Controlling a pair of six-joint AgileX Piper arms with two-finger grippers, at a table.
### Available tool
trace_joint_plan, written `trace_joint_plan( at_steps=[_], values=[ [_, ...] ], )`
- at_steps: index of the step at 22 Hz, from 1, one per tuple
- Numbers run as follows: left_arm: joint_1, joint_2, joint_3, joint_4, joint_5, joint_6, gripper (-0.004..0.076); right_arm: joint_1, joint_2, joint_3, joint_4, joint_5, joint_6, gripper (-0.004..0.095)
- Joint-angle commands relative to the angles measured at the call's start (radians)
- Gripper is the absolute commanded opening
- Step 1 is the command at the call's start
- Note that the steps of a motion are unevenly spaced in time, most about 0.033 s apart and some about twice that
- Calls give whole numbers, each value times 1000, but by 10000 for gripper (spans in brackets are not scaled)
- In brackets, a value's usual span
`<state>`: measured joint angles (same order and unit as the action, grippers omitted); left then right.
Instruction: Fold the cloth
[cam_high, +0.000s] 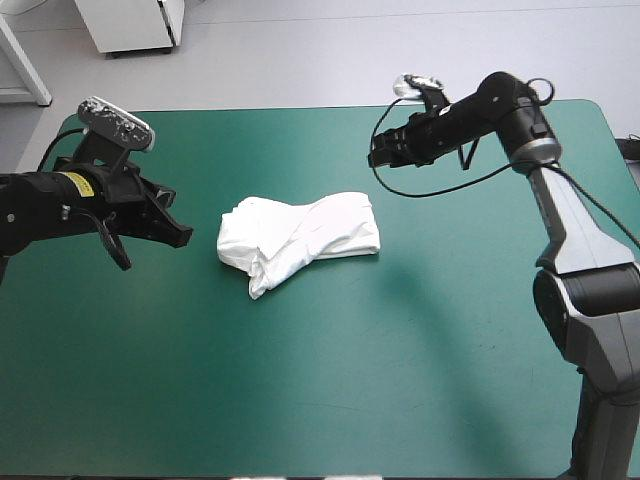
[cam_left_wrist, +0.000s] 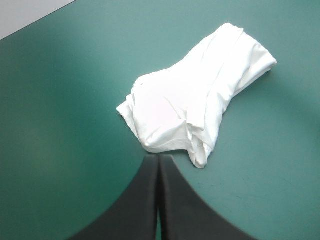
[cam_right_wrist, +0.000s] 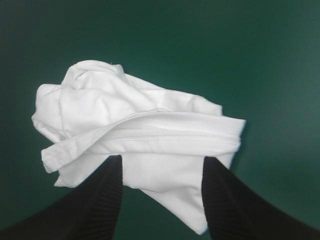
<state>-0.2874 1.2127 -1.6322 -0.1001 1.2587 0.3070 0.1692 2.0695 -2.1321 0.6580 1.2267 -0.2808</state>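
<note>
Here we find the white, short-sleeved cloth T-shirt (cam_high: 298, 240) lying as a rumpled bundle near the middle of the teal-green table cover (cam_high: 400, 380), touched by neither arm. Our left gripper (cam_left_wrist: 158, 159), two black fin-shaped fingers pressed into one arch, holds nothing and points at the bundle's near end, just beside it. Our right gripper (cam_high: 378, 155) hangs raised beyond the far right corner, fingers spread and empty. We judge this the approach to a grasp: next the left fingers must part, and each gripper must take an edge so we can spread the cloth
</note>
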Motion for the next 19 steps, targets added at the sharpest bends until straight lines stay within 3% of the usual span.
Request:
trace_joint_plan(
  at_steps=[1, 7, 8, 10, 14, 19],
  values=[
    [0, -22, -24, -18, 28, -2, -22, -45, -130, -32, -34, 23, 44, 475],
    [0, -20, -24, -16, 28, -12, 9, -58, -148, 10, -27, 23, 65, 511],
    [0, -20, -24, -16, 28, -10, 55, -58, -144, 32, -27, 23, 65, 527],
    [0, -20, -24, -18, 23, -6, 230, -58, -125, 110, -19, 23, 54, 553],
    [0, -20, -24, -18, 18, -6, 424, -35, -81, 147, 30, 23, 35, 553],
    [0, -20, -24, -18, 11, -8, 446, 16, 11, 147, 36, 22, 20, 552]
  ],
)
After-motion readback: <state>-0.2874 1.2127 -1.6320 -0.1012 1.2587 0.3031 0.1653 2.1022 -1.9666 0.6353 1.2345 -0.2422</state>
